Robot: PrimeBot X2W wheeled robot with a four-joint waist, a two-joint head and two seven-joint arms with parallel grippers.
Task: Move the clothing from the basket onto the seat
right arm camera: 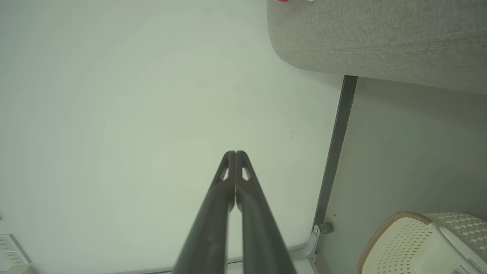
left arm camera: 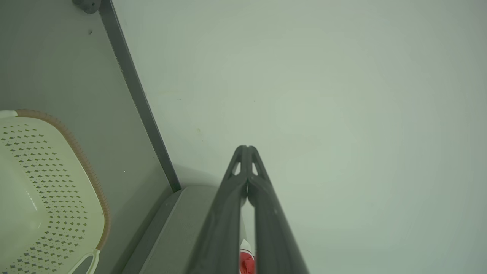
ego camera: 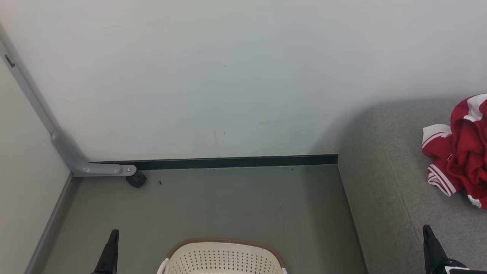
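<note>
Clothing [ego camera: 462,152]: red heap with white stripes and cuffs, crumpled on the seat [ego camera: 384,190] at the far right, running off the picture's right edge.
Basket [ego camera: 224,258]: on the floor [ego camera: 243,201], left of the seat and nearer. The perforated part that shows carries no red. Its near part is cut off, so contents not confirmed.
Left gripper [left arm camera: 246,146]: closed tip to tip, nothing held.
Right gripper [right arm camera: 236,152]: likewise clenched and empty, seen over the seat's near part in the head view.

Judgement: transfer looks done or nearly so. To do this step well, look down into the whole basket first. If a garment remains, spread the gripper before descending and enter over the middle, clear of the sides. Pinch a thick fold and lift until trailing cuffs clear the basket. Lay the garment beside the heap, away from the seat's edge.
</note>
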